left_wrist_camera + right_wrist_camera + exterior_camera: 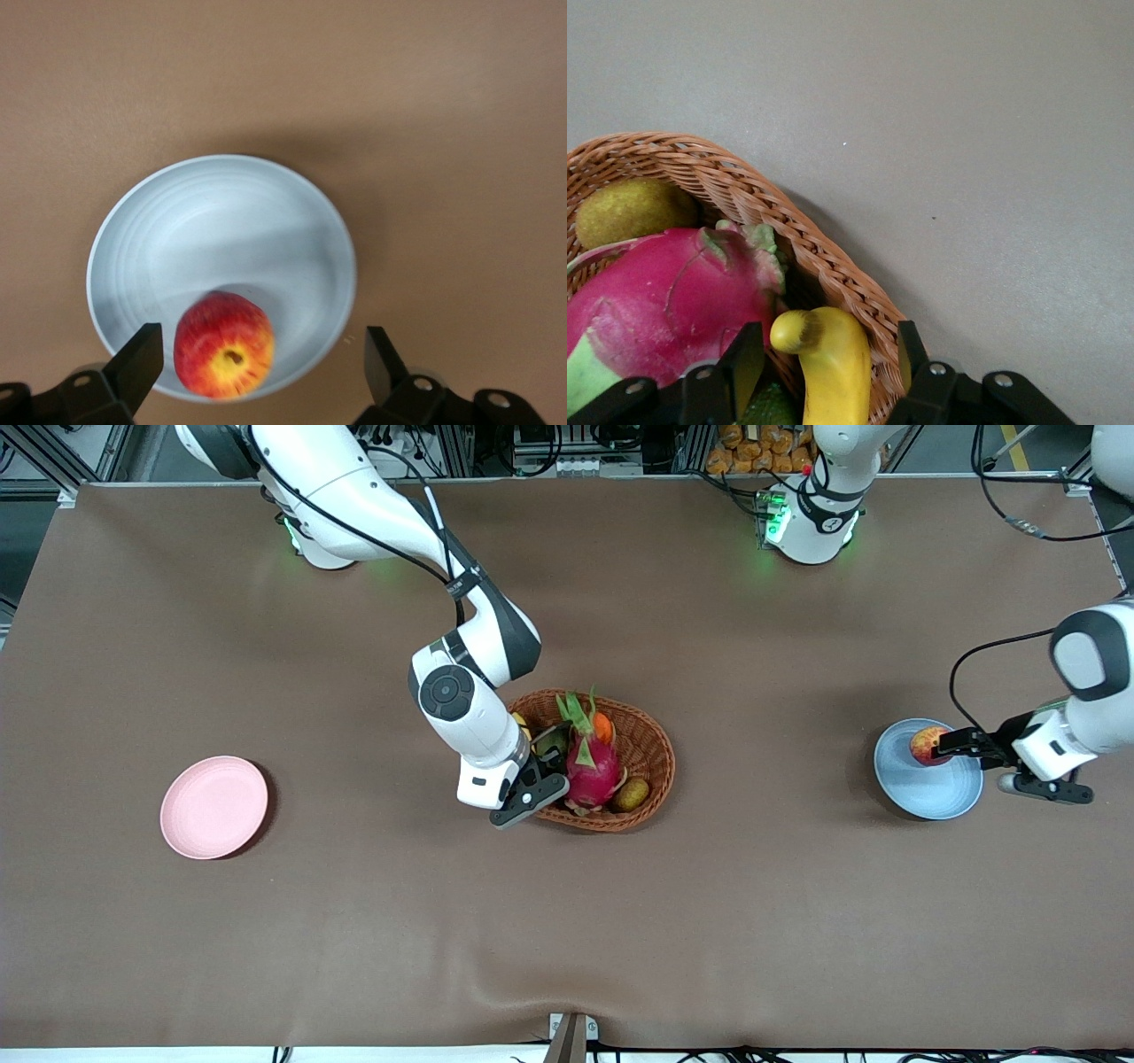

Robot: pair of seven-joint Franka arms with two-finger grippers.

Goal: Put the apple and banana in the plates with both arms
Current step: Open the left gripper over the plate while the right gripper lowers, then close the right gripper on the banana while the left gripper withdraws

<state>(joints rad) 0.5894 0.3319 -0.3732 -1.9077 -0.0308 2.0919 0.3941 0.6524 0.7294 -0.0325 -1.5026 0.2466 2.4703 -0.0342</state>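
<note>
The red and yellow apple (926, 744) lies in the light blue plate (939, 802) toward the left arm's end of the table. My left gripper (950, 746) is open just above the plate. In the left wrist view its jaws (261, 359) stand wide, and the apple (223, 345) rests on the plate (221, 230) close to one finger. My right gripper (540, 779) is closing at the wicker basket's rim. In the right wrist view its jaws (828, 359) straddle the yellow banana (833, 363) and the rim as they close. The pink plate (213, 807) is empty toward the right arm's end.
The brown wicker basket (651, 762) at the table's middle holds a magenta dragon fruit (592, 766), a small orange fruit (602, 726), a brownish-yellow oval fruit (631, 793) and a dark green fruit (551, 740). Brown cloth covers the table.
</note>
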